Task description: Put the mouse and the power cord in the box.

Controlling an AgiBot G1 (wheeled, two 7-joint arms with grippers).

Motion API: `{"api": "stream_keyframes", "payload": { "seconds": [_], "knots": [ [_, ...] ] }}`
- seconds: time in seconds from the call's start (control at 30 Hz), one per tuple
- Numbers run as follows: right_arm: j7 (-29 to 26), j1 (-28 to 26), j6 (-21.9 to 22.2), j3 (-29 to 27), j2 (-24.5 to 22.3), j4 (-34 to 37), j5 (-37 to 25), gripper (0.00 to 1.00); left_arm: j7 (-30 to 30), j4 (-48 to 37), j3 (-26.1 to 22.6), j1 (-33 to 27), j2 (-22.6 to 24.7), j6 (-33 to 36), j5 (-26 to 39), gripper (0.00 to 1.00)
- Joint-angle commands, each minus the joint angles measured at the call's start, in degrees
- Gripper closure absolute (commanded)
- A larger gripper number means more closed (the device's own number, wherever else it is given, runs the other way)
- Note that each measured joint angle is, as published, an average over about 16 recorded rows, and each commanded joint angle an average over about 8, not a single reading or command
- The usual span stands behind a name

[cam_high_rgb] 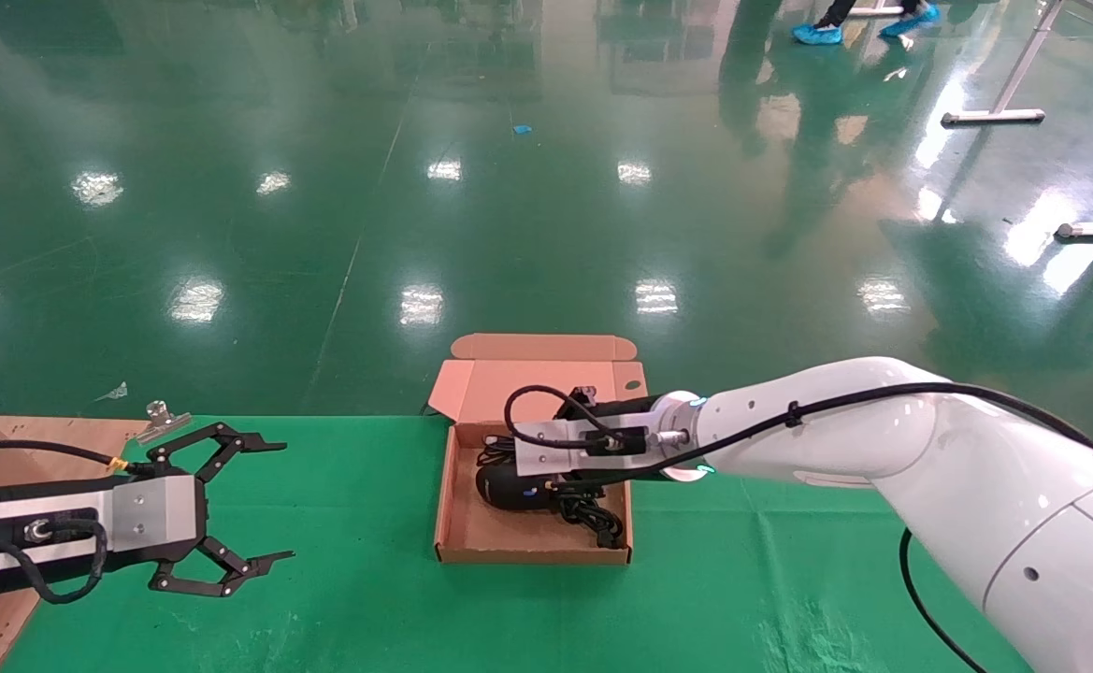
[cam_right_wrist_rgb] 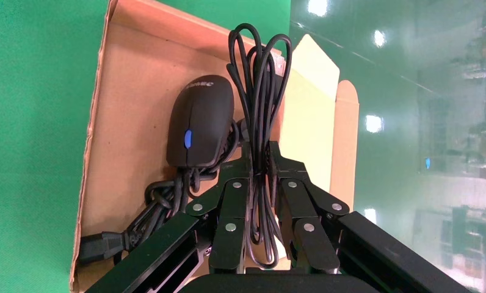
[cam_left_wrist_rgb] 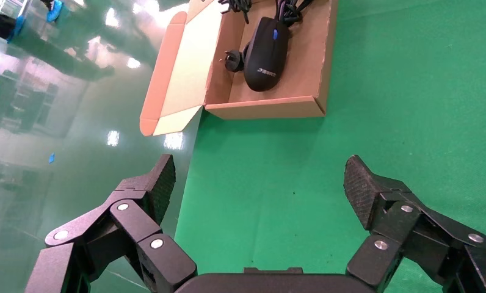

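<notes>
Right gripper [cam_right_wrist_rgb: 262, 177] clenched on the looped mouse cable [cam_right_wrist_rgb: 260, 91] above the box [cam_high_rgb: 460, 523].

Release could go badly: judging from the right wrist view, loops reach toward the hinged lid [cam_high_rgb: 532, 379] and may spill over the wall or snag a finger. The mouse [cam_left_wrist_rgb: 265, 54] already lies inside, just beside the held cord at centre frame. The left gripper [cam_high_rgb: 228, 509] hangs spread wide at lower left, well apart.

Open brown cardboard box [cam_high_rgb: 457, 523] at the green table's far edge, flap lid raised. Inside, black mouse [cam_right_wrist_rgb: 201, 125] with blue wheel spot, lying flat. Beside it, black mouse cable [cam_right_wrist_rgb: 260, 91], looped bundle pinched upright between black fingers.
</notes>
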State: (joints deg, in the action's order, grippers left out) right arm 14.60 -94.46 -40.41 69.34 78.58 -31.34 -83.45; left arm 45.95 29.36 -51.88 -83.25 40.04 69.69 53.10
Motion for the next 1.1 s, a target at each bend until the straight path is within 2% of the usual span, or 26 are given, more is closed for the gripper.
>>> {"api": "stream_keyframes", "payload": {
  "seconds": [0.03,0.6,1.1],
  "knots": [
    [-0.08,0.20,0.56,0.57,0.03,0.40,0.51,0.00,0.01,-0.05,0.05,0.05,-0.11,0.06,-0.12,0.00],
    [-0.60,0.60,-1.49,-1.69,-1.09,-1.01,0.76,0.00,-1.07,0.82,0.64,0.35,0.07,0.28,-0.07,0.00],
    [-6.51,8.31,-11.90,-13.97,-11.21,-10.84,10.51,0.00,-14.19,11.05,8.95,5.39,-1.14,3.99,-2.72,0.00]
  ]
}}
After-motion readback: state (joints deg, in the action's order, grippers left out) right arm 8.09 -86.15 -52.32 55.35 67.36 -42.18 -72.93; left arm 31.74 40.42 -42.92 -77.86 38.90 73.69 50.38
